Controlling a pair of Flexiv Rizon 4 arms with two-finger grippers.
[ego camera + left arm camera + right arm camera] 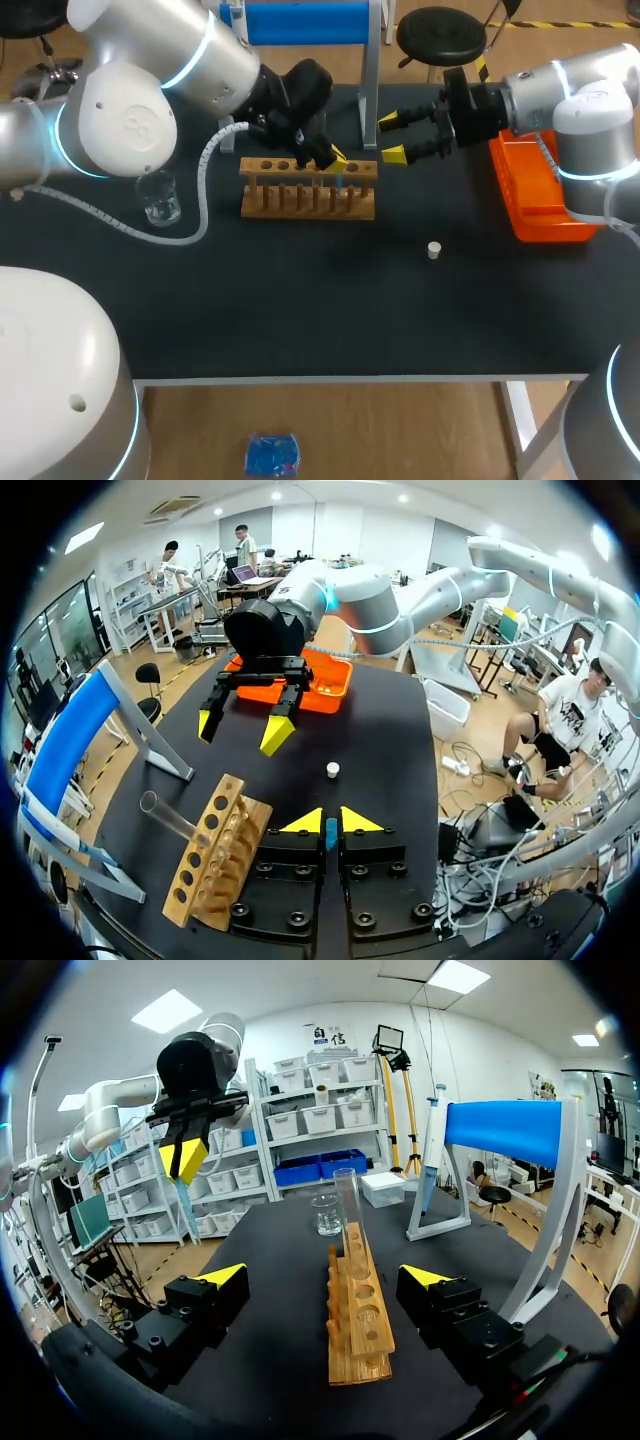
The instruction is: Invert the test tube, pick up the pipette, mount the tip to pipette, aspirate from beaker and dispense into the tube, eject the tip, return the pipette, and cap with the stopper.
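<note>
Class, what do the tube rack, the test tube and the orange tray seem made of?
Tube rack: likely wood, matte tan, grain showing.
Test tube: clear and glossy, glass or plastic, cannot tell.
Orange tray: probably plastic, smooth moulded walls.

Wood rack [308, 190], clear glass beaker [160, 200], matt blk table [300, 300]

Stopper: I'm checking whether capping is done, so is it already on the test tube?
No, the stopper lies alone on the black table top, apart from the test tube standing open in the wooden rack.
</note>
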